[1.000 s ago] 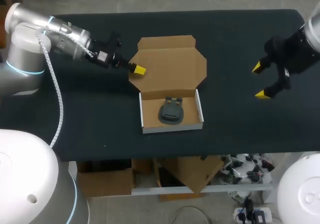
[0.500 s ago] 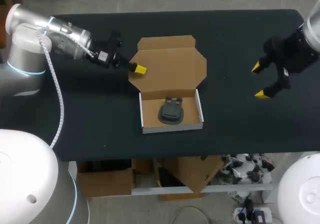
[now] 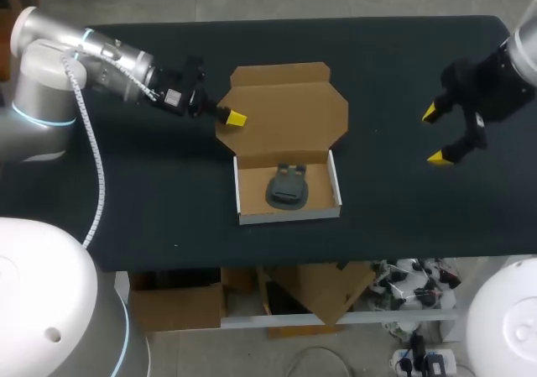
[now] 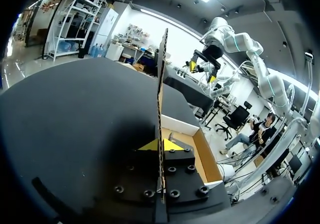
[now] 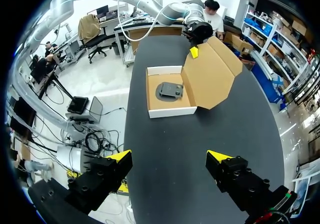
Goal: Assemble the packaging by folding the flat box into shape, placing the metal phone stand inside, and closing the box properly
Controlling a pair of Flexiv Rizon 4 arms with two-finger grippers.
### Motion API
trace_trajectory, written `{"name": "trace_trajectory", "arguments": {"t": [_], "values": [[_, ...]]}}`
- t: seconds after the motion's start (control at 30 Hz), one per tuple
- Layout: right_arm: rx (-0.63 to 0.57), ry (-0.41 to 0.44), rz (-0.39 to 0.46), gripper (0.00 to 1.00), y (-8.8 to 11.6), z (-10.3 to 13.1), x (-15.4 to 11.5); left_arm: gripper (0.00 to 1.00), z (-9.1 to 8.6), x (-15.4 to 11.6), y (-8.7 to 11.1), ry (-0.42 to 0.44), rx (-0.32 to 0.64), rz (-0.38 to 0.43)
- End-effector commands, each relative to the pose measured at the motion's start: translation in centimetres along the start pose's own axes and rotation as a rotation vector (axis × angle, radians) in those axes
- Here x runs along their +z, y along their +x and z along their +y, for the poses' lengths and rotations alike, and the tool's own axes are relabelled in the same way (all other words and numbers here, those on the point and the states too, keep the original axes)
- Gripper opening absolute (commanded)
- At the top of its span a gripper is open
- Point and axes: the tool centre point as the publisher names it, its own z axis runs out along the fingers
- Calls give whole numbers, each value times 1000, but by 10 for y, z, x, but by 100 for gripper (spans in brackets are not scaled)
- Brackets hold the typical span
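1. Box [image 3: 289, 215], frame centre: its lid [image 3: 289, 108] stands open and may buckle, or drag the box, if swung unsupported.
2. Right gripper [image 3: 437, 134], right edge: fingers wide, empty.
3. Left gripper [image 3: 232, 117]: pinches the lid's left edge; this thin grip may slip.
4. Phone stand [image 3: 288, 186]: inside the box.
5. No legible writing.
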Motion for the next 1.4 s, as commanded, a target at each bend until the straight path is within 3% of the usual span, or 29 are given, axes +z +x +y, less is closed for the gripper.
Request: {"name": "trace_trajectory", "arguments": {"t": [0.03, 0.67, 1.13, 1.4], "values": [[0, 2, -1, 100, 2, 0, -2, 0, -1, 1, 1, -5, 8, 0], [-26, 18, -2, 100, -1, 9, -11, 0, 0, 0, 5, 4, 43, 3], [-98, 111, 65, 100, -48, 44, -18, 0, 0, 0, 5, 4, 43, 3], [-134, 146, 72, 100, -63, 65, -21, 0, 0, 0, 5, 4, 43, 3]]}}
